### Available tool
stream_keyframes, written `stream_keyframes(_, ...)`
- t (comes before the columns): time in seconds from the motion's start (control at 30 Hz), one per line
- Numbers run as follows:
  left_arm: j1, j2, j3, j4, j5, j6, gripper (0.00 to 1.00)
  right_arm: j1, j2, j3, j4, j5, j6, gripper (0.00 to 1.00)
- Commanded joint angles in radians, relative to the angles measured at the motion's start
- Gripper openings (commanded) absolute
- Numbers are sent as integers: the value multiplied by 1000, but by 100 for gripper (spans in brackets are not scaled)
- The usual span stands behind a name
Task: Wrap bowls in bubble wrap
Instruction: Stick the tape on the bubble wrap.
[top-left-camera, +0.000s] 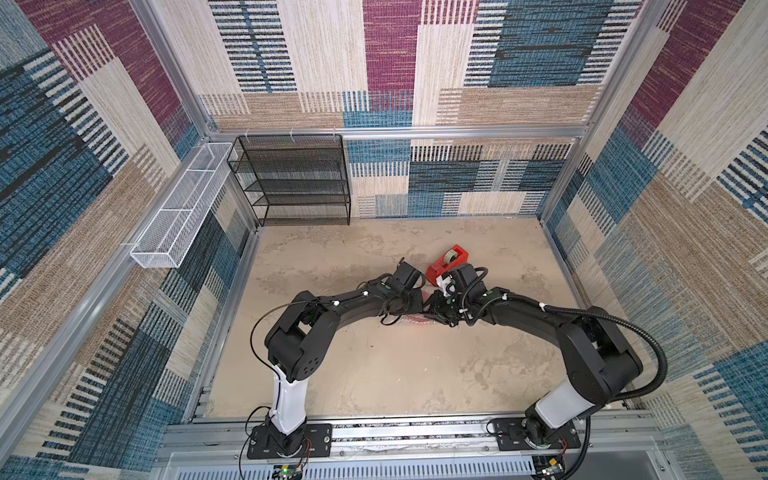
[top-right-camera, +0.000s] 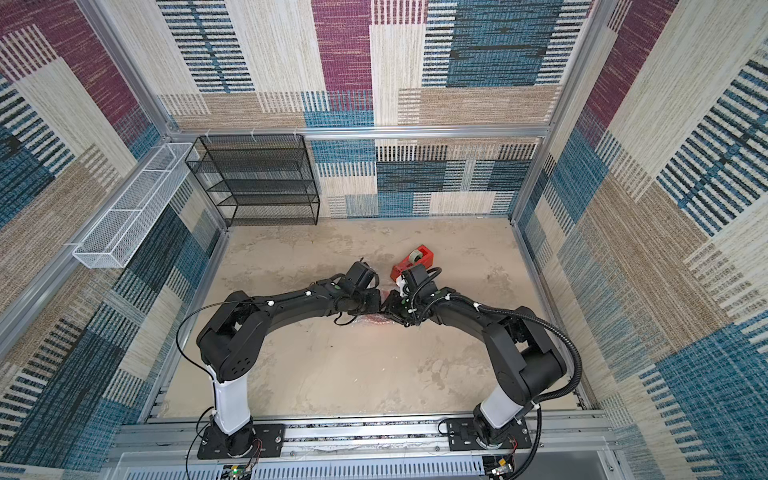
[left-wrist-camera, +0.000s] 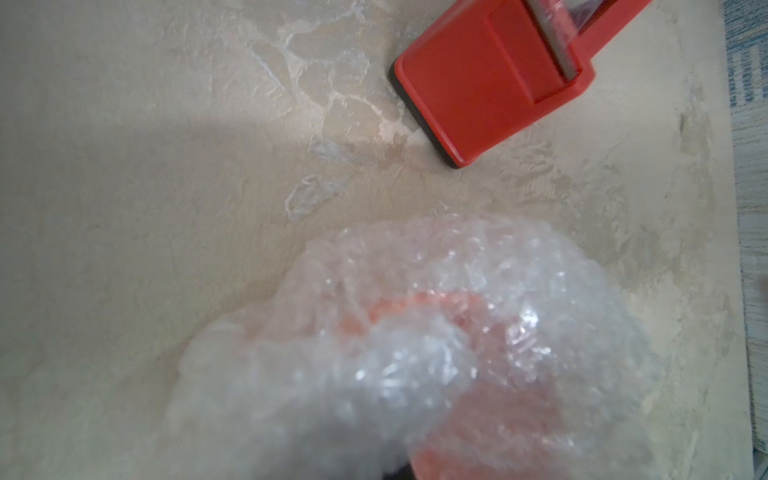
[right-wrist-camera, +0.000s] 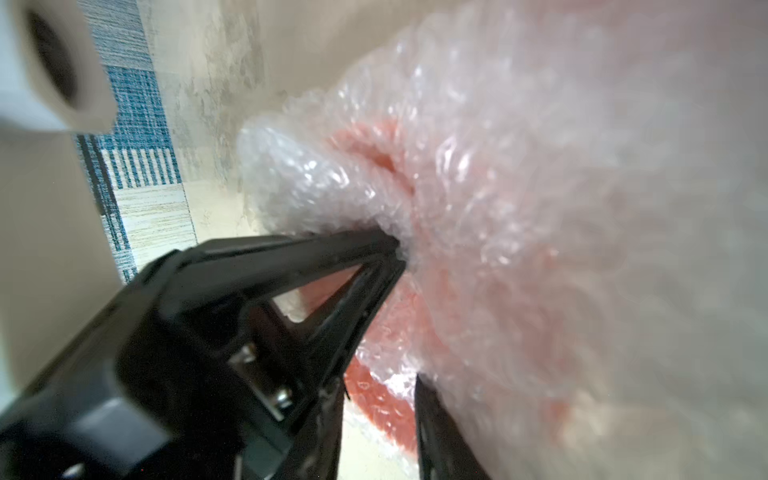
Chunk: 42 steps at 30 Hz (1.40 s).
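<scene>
Bubble wrap (left-wrist-camera: 436, 266): clear plastic film, crinkly, shiny glints. Bowl (right-wrist-camera: 376, 401) under it: orange, smooth, looks plastic. Tape dispenser (left-wrist-camera: 469, 91): red plastic, smooth, low sheen. Table (top-left-camera: 374, 374): beige, matt, mottled, rough plaster look. Far-left shelf rack (top-left-camera: 291, 178): black metal mesh. Left-wall basket (top-left-camera: 183, 208): white wire mesh. Walls (top-left-camera: 540, 62): woven cloth, matt. Frame rails (top-left-camera: 415, 132): bare silvery metal.

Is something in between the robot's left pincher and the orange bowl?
Yes, the bubble wrap. It is bunched over the bowl, which only shows through it as orange. The left gripper is pinched shut on a fold of wrap, not on the bowl itself.
</scene>
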Motion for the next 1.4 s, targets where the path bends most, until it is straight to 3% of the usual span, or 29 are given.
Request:
stream_keyframes(0.0, -4, 3, -3, -62, 13, 4, 11, 3, -22, 11, 73, 2, -8, 33)
stream_keyframes(0.7, -4, -14, 5, -66, 21, 2, 11, 3, -51, 63, -61, 154, -77, 24)
stream_keyframes(1.0, -4, -17, 7, -62, 28, 1, 10, 7, 66, 142, -123, 197, -173, 15)
stream_keyframes(1.37, -4, -22, 7, -69, 23, 2, 10, 50, 130, 185, -141, 214, -188, 13)
